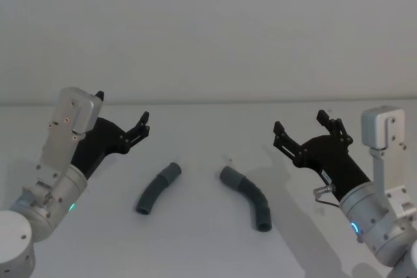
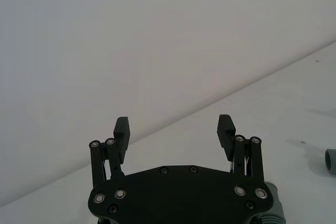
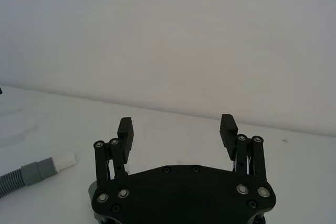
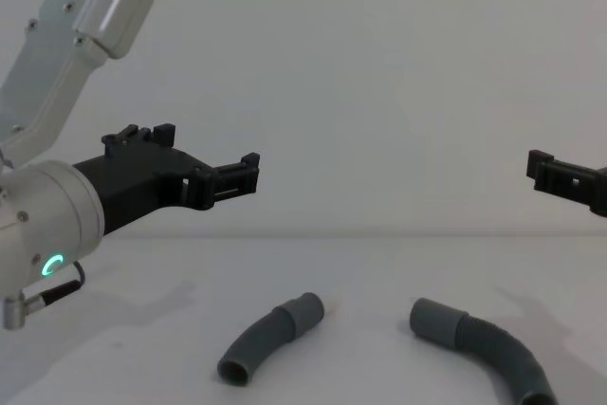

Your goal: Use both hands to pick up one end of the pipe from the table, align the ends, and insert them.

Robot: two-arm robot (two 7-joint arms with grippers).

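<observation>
Two dark grey pieces of the pipe lie on the white table (image 1: 195, 245). The short piece (image 1: 158, 188) is on the left, the longer one (image 1: 247, 196) on the right. Their upper ends face each other a little apart: the short piece's cuff (image 1: 172, 171) and the long piece's socket cuff (image 1: 228, 175). The right wrist view shows the short piece's cuff (image 3: 39, 170) with its pale tip (image 3: 65, 160). My left gripper (image 1: 124, 109) hovers open, above and left of the short piece. My right gripper (image 1: 301, 122) hovers open to the right of the long piece. Neither holds anything.
A pale grey wall (image 1: 208, 30) rises behind the table's far edge. Bare white surface lies in front of and between the pipe pieces. In the chest view the left arm (image 4: 57, 206) shows large at the left, and the right gripper (image 4: 550, 173) enters at the right edge.
</observation>
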